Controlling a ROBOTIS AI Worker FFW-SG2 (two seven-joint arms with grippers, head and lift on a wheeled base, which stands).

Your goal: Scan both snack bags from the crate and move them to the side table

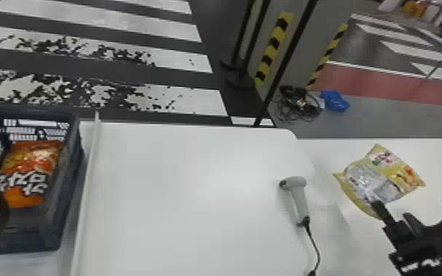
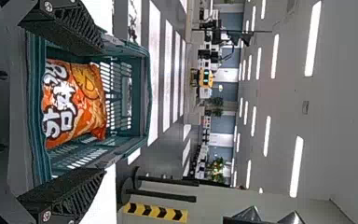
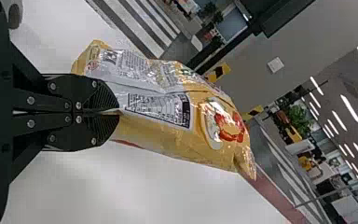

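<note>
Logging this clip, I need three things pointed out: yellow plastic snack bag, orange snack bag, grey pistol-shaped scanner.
Yellow snack bag point(image 1: 380, 178), head view, printed middle.
Orange snack bag point(image 2: 77, 102), left wrist view, printed front.
Grey scanner point(image 1: 301, 201), head view, handle.

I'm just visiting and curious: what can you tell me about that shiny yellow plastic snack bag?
The shiny yellow plastic snack bag has silvery-white areas, a boxed panel of small print and a reddish food picture. Its film looks crinkled and puffed out. The robot's right gripper pinches it, the two flat black fingers closed on the film, at a slant over the white side table. Whether it touches the table, I can't tell.
</note>
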